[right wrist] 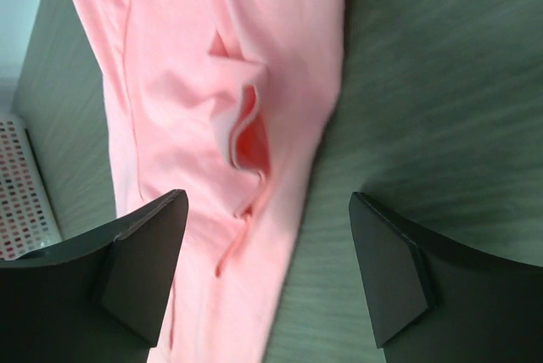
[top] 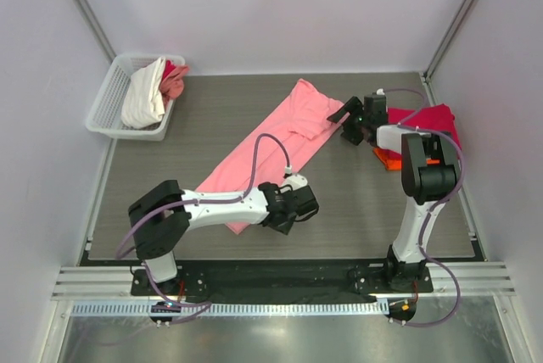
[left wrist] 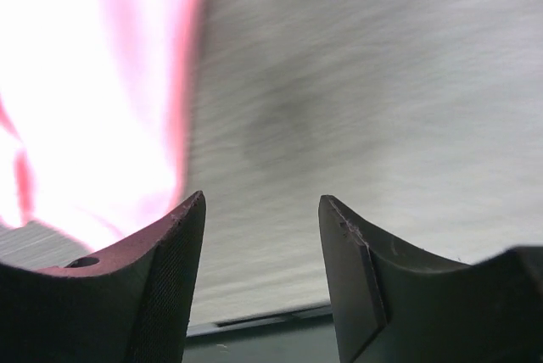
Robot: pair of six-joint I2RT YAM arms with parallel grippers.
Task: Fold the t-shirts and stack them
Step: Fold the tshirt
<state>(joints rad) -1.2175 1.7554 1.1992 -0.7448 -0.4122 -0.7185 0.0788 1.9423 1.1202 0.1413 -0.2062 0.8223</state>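
Tabletop (top: 339, 210) is grey woodgrain, enclosed by white walls (top: 280, 7).

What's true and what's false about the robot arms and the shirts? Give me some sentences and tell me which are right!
1. The pink shirt lies stretched out on the table. True.
2. The basket is empty. False: it holds white and pink clothes.
3. The right arm has its jaws shut on the pink shirt. False: its jaws are open and hold nothing, just beside the shirt's far end.
4. The left arm has its jaws open. True.
5. A red shirt lies near the right edge of the table. True.
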